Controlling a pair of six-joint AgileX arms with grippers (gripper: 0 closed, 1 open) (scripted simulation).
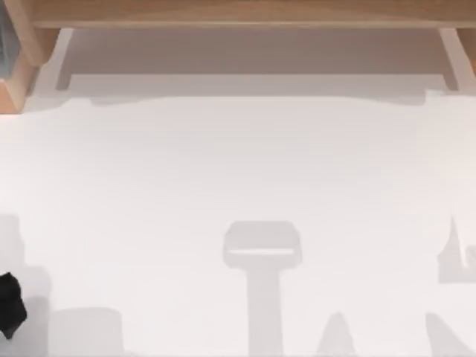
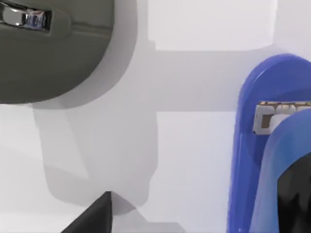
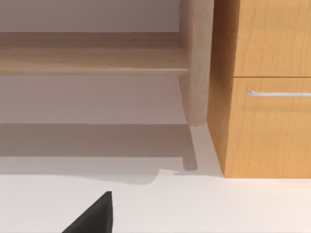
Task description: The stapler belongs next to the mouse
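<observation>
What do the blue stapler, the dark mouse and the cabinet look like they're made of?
The stapler looks like smooth, slightly glossy blue plastic, with a pale metal part near its front. The mouse seems matte grey-green plastic with a shiny, chrome-like wheel. The cabinet shows light wood grain, perhaps veneer, and a thin metallic handle.

No readable text, label or number on any surface; none legible.

A dark part of my left arm point(image 1: 10, 305) shows at the table's near-left edge.
</observation>
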